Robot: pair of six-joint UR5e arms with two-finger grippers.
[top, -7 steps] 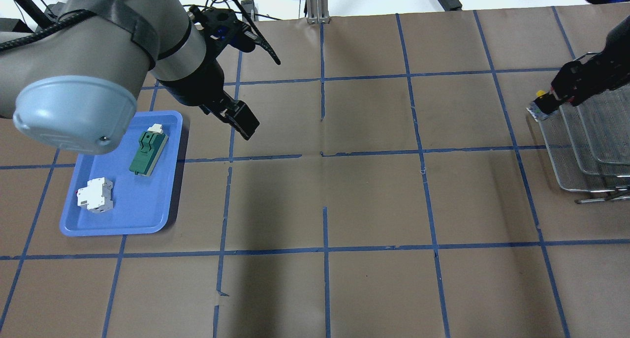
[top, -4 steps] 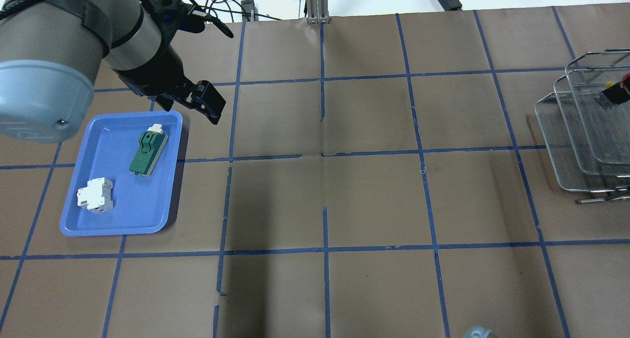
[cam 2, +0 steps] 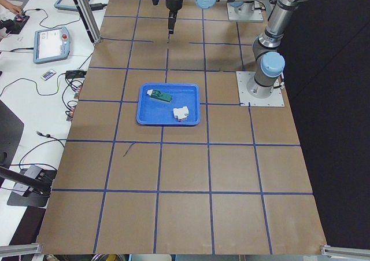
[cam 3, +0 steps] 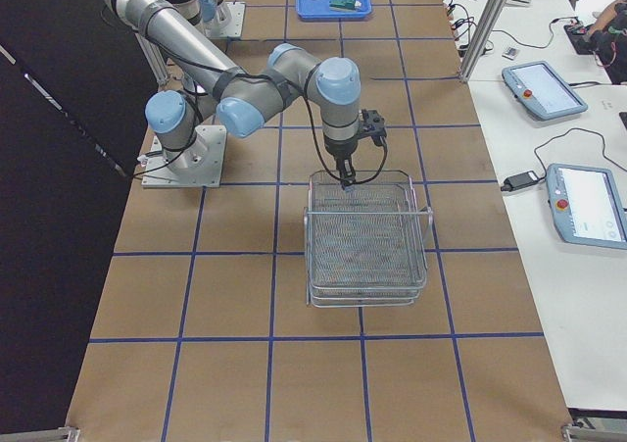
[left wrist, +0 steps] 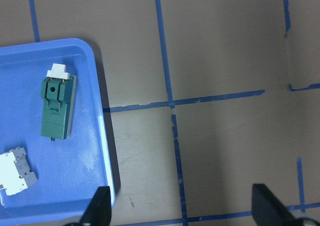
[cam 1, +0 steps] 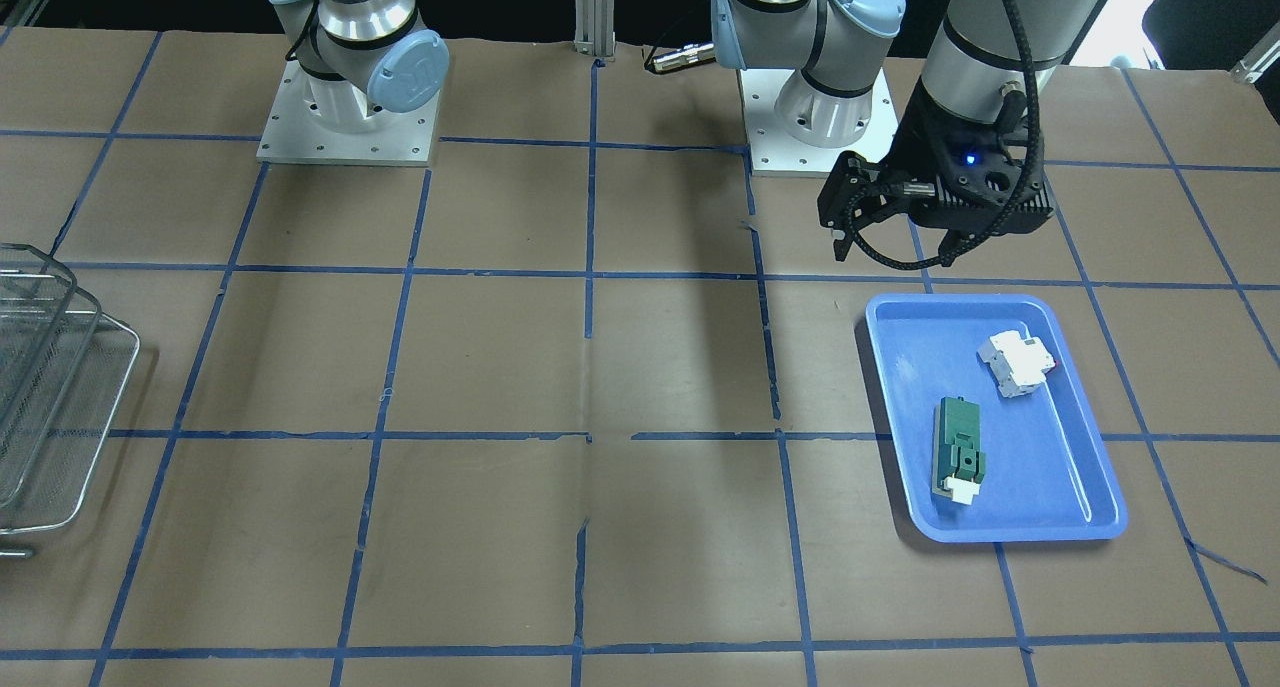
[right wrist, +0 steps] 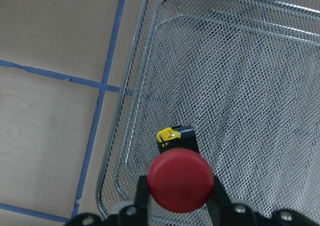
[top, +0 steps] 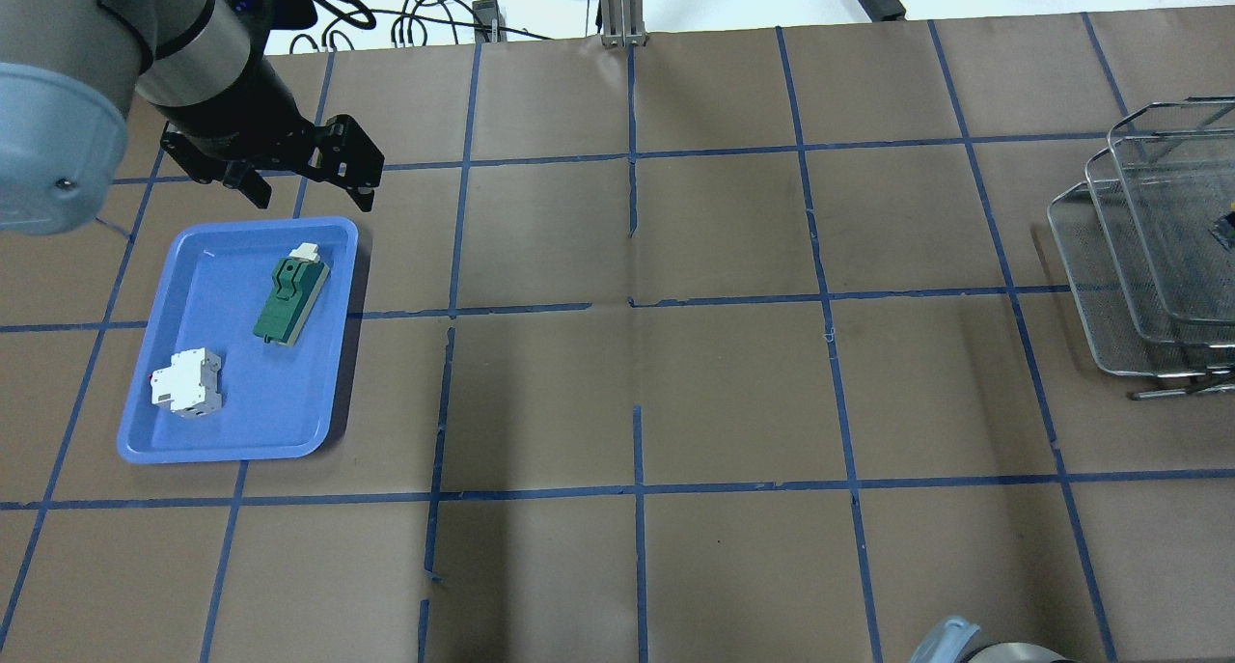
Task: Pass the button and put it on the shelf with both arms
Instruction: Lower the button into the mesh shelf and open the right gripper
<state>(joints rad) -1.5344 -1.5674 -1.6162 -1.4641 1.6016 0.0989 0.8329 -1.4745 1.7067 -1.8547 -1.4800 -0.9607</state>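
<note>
Plainly, the right claw (right wrist: 179,200) grips the button (right wrist: 180,178), yellow tab (right wrist: 168,134) showing.

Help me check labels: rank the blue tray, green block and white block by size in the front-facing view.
1. blue tray, clearly largest.
2. green block.
3. white block, slightly smaller, a close call.

shelf (top: 1098,308) cropped at edge, button (right wrist: 180,179) body hidden

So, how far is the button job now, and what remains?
Done: the handover, it seems, since the right gripper is shut on the button while the left gripper hangs open and empty by the blue tray. In hand: the button is held over the shelf. Remaining: lowering it, releasing it and withdrawing.
</note>
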